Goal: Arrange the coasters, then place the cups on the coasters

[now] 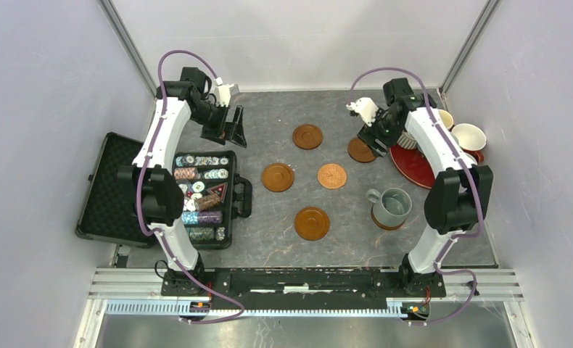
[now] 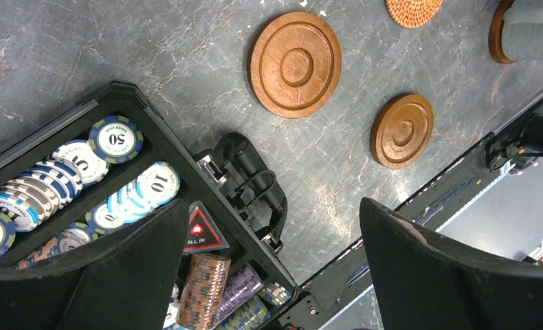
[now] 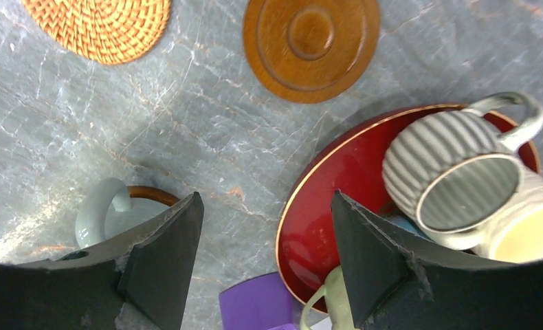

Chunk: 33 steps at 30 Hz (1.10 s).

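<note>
Overhead and wrist views of a grey marbled counter [image 1: 269, 243]. Legible writing appears only in the left wrist view: poker chips [image 2: 115, 139] marked "50" and "10", a chip ending in "00" that the frame cuts off, and a triangular card [image 2: 203, 232] reading "ALL IN", all inside the open chip case [image 1: 204, 196]. The left gripper [image 1: 229, 136] hangs over the far left of the counter, jaws wide apart and empty. The right gripper [image 1: 370, 141], jaws also apart with nothing between them, partly covers a brown coaster [image 1: 357, 152] just beside the red tray [image 1: 411, 168]. Three rimmed coasters [image 1: 278, 177] and a woven coaster [image 1: 332, 175] lie bare mid-counter. A sixth shows only as a rim under the grey-blue mug [image 1: 392, 206]. Overhead, the right arm hides much of the tray. The right wrist view shows a ribbed mug [image 3: 454, 168] on it, a cream mug [image 3: 530, 234] just beside that, and a pale green handle [image 3: 322, 295], cut off.
</note>
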Each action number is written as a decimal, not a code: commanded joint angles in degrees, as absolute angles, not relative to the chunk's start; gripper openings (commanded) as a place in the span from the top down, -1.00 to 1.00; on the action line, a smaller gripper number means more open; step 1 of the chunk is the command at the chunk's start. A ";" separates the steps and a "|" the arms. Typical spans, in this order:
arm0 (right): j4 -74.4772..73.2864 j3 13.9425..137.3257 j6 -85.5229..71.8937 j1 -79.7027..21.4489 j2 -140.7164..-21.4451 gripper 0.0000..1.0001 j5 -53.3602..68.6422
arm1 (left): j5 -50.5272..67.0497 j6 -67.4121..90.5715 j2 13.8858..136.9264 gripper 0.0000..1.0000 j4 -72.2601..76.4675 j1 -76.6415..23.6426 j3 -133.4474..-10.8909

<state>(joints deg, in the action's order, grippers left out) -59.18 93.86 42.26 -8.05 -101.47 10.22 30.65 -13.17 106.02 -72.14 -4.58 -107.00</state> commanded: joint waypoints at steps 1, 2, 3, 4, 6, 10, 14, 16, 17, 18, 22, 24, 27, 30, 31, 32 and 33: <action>-55.23 91.30 41.15 -8.57 -100.69 -0.50 6.37 | 33.55 -16.04 103.34 -1.00 -72.01 -4.22 -107.45; -54.14 92.14 40.70 -8.38 -101.24 -0.50 5.08 | 33.70 -16.08 103.27 -1.00 -71.86 -4.22 -107.29; -53.32 93.20 40.18 -8.05 -102.20 -0.50 4.25 | 33.75 -16.05 103.27 -1.00 -71.73 -4.24 -107.17; -52.98 95.53 39.71 -7.51 -103.48 -0.50 3.47 | 33.77 -16.08 103.35 -1.00 -71.72 -4.26 -107.22; -52.52 100.54 38.83 -6.35 -107.55 -0.50 1.55 | 33.81 -15.88 103.71 -1.00 -71.72 -4.22 -107.40; -51.00 110.49 38.66 -3.60 -114.76 -0.53 -1.09 | 33.69 -15.84 103.84 -1.00 -71.72 -4.22 -107.58; -45.73 113.86 39.64 -1.78 -118.84 -0.57 -4.32 | 32.75 -15.83 103.63 -1.00 -71.74 -4.22 -107.50; -42.46 113.23 39.55 -0.66 -119.60 -0.61 -4.65 | 32.43 -15.76 103.53 -1.00 -71.72 -4.22 -107.40; -41.36 113.04 39.47 -0.42 -120.02 -0.62 -4.54 | 32.26 -15.75 103.50 -1.00 -71.73 -4.24 -107.32; -40.39 113.14 39.46 -0.35 -120.65 -0.63 -4.61 | 32.13 -15.66 103.45 -1.00 -71.71 -4.22 -107.23; -39.77 115.05 39.79 1.64 -124.34 -0.64 -4.33 | 31.62 -15.55 103.49 -1.00 -71.75 -4.22 -107.18; -39.95 115.57 40.27 1.93 -125.67 -0.62 -4.06 | 31.47 -15.53 103.58 -1.00 -71.72 -4.23 -107.38; -40.54 115.41 41.28 2.13 -127.07 -0.53 -3.30 | 31.38 -15.18 103.80 -1.00 -71.72 -4.24 -107.73; -41.69 114.73 42.72 2.39 -127.92 -0.42 -2.00 | 31.38 -14.71 104.28 -1.00 -71.76 -4.24 -108.18; -42.02 114.40 43.33 2.37 -128.01 -0.35 -1.70 | 31.39 -14.59 104.45 -1.00 -71.72 -4.22 -108.36; -42.45 114.18 43.99 2.42 -128.09 -0.27 -1.37 | 31.38 -14.47 104.54 -1.00 -71.72 -4.28 -108.54; -42.90 114.04 44.72 2.46 -128.15 -0.20 -0.99 | 31.46 -14.35 104.67 -1.00 -71.72 -4.28 -108.70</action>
<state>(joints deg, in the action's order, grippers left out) -42.06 113.03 41.89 2.26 -128.03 -2.59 31.57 -13.61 105.95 -72.10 -4.58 -106.96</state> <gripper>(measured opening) 0.651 0.996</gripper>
